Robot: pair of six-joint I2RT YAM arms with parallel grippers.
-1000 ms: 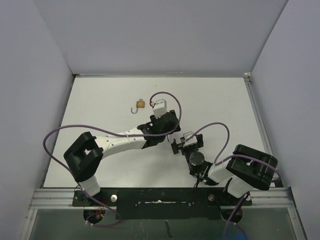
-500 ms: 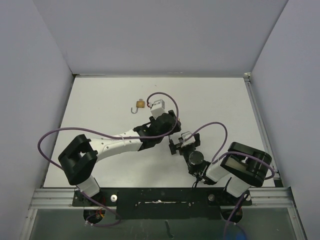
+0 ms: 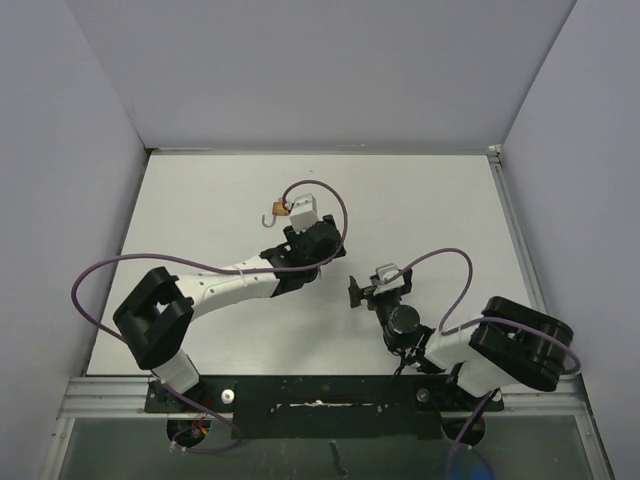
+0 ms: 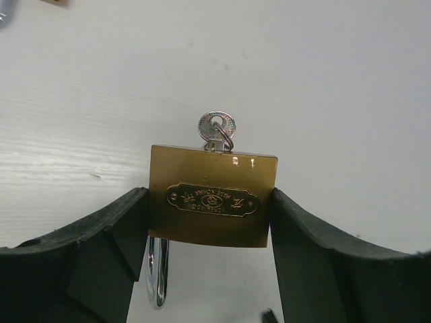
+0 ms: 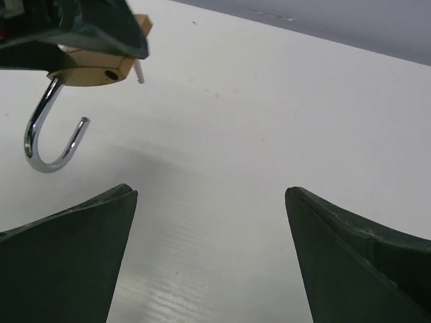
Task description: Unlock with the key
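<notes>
Read this as the tail end of the unlock. The left gripper has its jaws clamped on the flanks of the brass padlock, and the key sits in the keyway. The shackle shows as an open hook, free leg out of the body, and you can see the empty leg hole in the right wrist view. Right gripper: jaws wide apart, nothing in them, standing off from the lock.

Location: the padlock is in the left jaws and looks lifted off the worktop; the top view hides it under the wrist. A second small padlock with an open hook lies on the worktop just beyond the left wrist — don't confuse the two.

Orientation: the long axis runs along the left jaws' reach. Key end points away from the wrist, shackle end back toward it, label face toward the left wrist camera.

Next, my call: confirm the shackle swings free, then set the lock down or bring the right jaws onto the key bow — small target, so you need a square approach along the axis.
</notes>
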